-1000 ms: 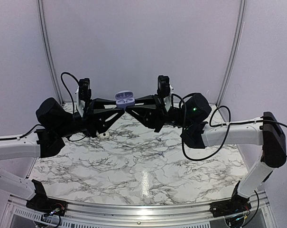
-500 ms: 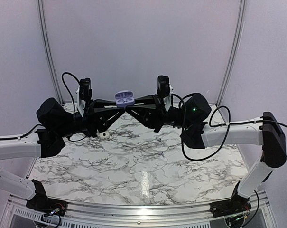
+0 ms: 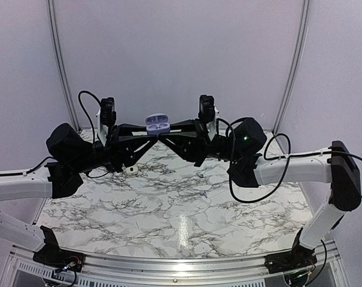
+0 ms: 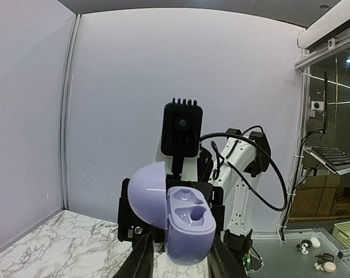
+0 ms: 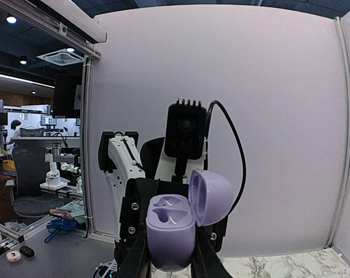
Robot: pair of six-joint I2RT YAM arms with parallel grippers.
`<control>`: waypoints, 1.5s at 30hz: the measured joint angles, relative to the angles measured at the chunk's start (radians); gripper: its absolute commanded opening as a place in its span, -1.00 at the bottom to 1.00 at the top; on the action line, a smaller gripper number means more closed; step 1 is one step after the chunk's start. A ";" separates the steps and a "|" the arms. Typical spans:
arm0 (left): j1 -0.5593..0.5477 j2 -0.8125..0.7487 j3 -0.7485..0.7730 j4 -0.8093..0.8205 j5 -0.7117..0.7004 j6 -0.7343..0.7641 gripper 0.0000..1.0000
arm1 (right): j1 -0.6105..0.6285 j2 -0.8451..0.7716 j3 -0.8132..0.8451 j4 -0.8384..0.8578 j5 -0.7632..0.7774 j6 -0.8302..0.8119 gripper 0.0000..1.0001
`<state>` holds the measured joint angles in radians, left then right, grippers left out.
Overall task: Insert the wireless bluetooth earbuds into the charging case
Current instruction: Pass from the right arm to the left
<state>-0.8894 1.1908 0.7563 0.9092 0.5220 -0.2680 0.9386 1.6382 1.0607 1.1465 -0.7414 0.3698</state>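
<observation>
Nearest, the left arm (image 3: 67, 149) and right arm (image 3: 288, 167) rise from bases at the front edge of the marble desk (image 3: 169, 221). They swing out wide, then fold in twd the centre-back.

Under the left arm a small white object (image 3: 131, 170) lies on the desk, well apart from everything else. It's too small to make out more.

Further back, up in the air above the desk's rear part, the left jaws and right jaws meet tip to tip. A lilac charging case (image 4: 189, 223) sits between them, upright, w/ its lid (image 4: 147, 194) flipped open and hanging off one side.

- **Right jaws:** closed on the case base, one finger each side, touching it.
- **Left jaws:** fingers flank the same base closely. Can't tell if they press on it or sit just beside.
- **Case top:** two wells face up. The shapes inside are lilac on lilac, but no buds are seated.

Just behind the case, the left wrist view shows the right wrist cam (image 4: 180, 124). The right wrist view shows the left wrist cam (image 5: 187, 130).

Farthest back is a plain pale wall (image 3: 181, 54).
</observation>
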 measured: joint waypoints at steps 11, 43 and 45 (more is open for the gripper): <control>0.000 0.002 0.000 0.007 -0.007 -0.010 -0.27 | 0.000 0.009 -0.013 0.005 0.000 0.000 -1.00; 0.000 -0.011 -0.022 0.021 -0.047 0.006 -1.00 | -0.024 0.011 -0.063 0.055 0.018 0.027 0.21; 0.000 -0.043 -0.047 -0.006 -0.069 0.027 -1.00 | -0.056 -0.004 -0.095 0.031 0.016 0.026 0.05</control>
<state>-0.8894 1.1481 0.7090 0.9028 0.4526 -0.2405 0.8829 1.6344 0.9657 1.1778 -0.7254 0.3954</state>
